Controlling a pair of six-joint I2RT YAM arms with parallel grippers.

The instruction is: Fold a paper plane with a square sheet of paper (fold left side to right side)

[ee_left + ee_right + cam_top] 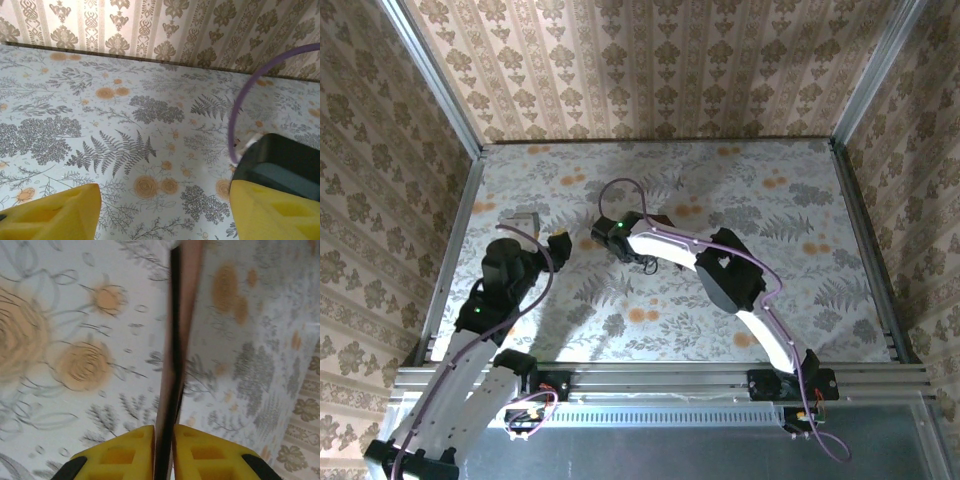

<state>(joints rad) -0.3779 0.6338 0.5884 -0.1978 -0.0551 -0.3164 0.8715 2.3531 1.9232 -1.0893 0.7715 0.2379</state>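
Nearest, the right tool point(163, 442) has its two yellow fingers drawn in close on either side of the square sheet of paper point(186, 300). The sheet stands edge-on between them and runs from 6 o'clock up to 12 o'clock in the right wrist view, pinched as far as the pads show. It seems raised over the table point(75, 340) rather than lying flat. The left-to-right fold looks to be in hand, so the held edge should be carried low across and laid square on the opposite edge before any let-go, then pressed along the crease. A skewed landing would throw off the plane's centre line. The left tool point(165, 200) hangs wide open over the fern print, fingers at 7 and 5 o'clock, gripping nothing — free to pin the sheet if needed. No container is in play. Farthest, at 12 o'clock, rises the patterned wall point(165, 25).
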